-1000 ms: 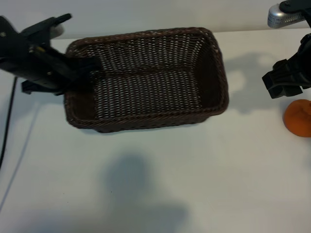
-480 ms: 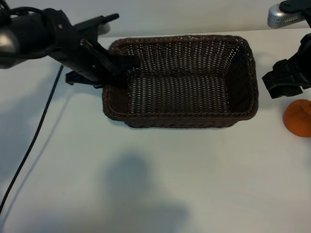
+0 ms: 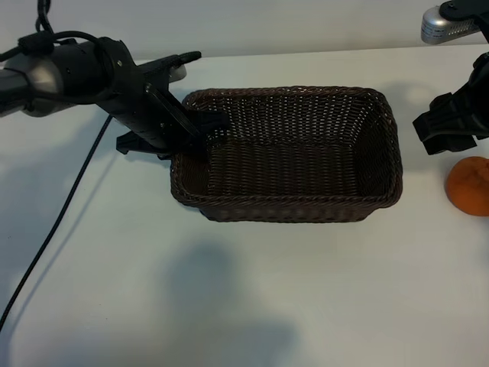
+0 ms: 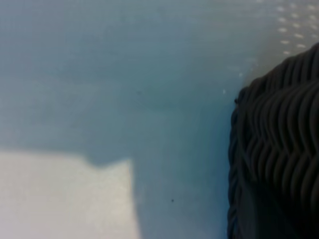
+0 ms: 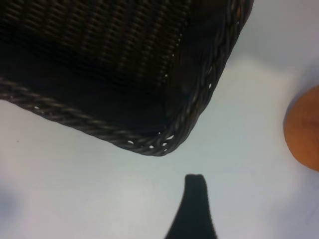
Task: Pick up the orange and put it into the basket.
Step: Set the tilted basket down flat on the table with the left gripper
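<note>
The white desk (image 3: 252,306) carried the basket (image 3: 286,218) at centre. The left end effector (image 3: 200,131), narrowed on the rim at the basket's nine o'clock end, held it, probably to bring it nearer the fruit. At three o'clock, the right end effector (image 3: 451,126) hung wide above the orange (image 3: 467,186), nothing between them.

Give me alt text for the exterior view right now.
A dark woven basket sits mid-table, its left rim pinched by the left claw. The orange lies on the white table at the right edge, just below the open right claw.
</note>
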